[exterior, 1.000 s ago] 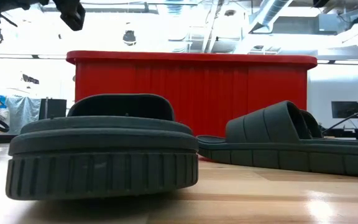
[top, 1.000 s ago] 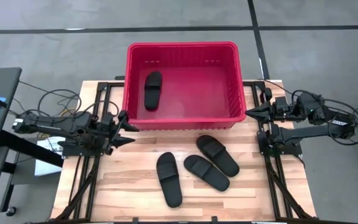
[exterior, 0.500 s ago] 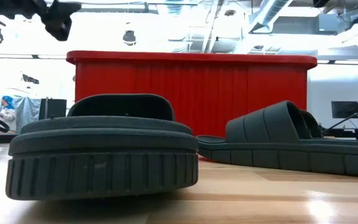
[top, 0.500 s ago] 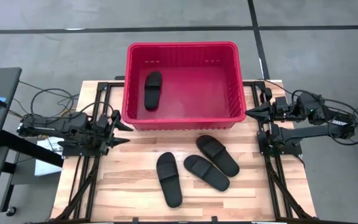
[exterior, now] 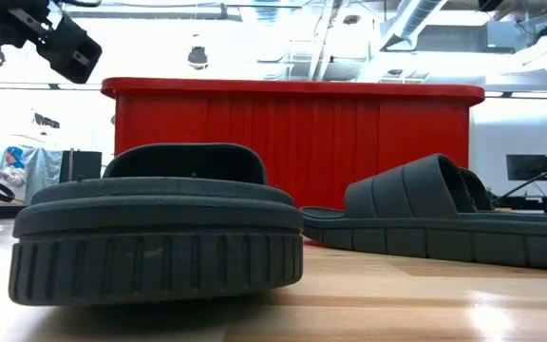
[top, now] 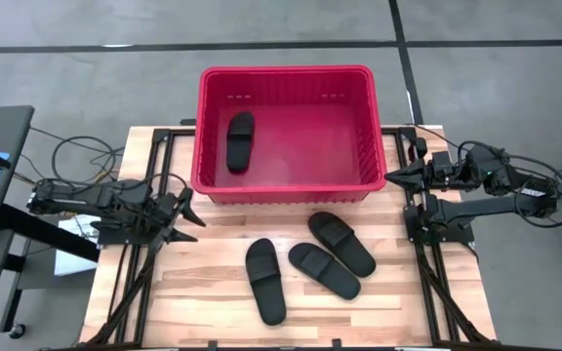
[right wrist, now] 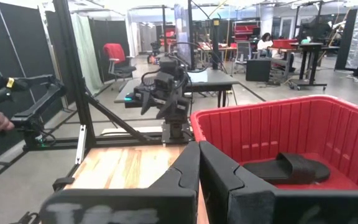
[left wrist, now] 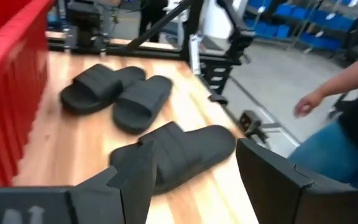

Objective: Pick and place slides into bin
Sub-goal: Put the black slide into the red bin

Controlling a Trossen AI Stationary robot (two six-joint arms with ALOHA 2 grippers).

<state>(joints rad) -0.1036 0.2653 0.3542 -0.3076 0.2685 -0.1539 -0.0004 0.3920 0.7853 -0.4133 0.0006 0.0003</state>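
left arm [top: 96,203]: dark, jointed, black cables looping off its rear | left gripper [top: 185,210]: two black angular fingers [left wrist: 277,180], flat-faced | right arm [top: 496,185]: dark, cable-wrapped, bundled wiring behind the gripper | right gripper [top: 392,175]: black wedge-shaped fingers [right wrist: 229,177]

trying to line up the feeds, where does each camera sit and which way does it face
High: overhead, straight down on table, bin, three loose slides; both arms show, left gripper open, right gripper shut.
Low: tabletop height, facing the bin's wall past the nearest slide; left gripper up top.
Left wrist: between its own jaws, at three slides.
Right wrist: over its shut jaws, into the bin.
Shared: high and right wrist both show the slide in the bin.
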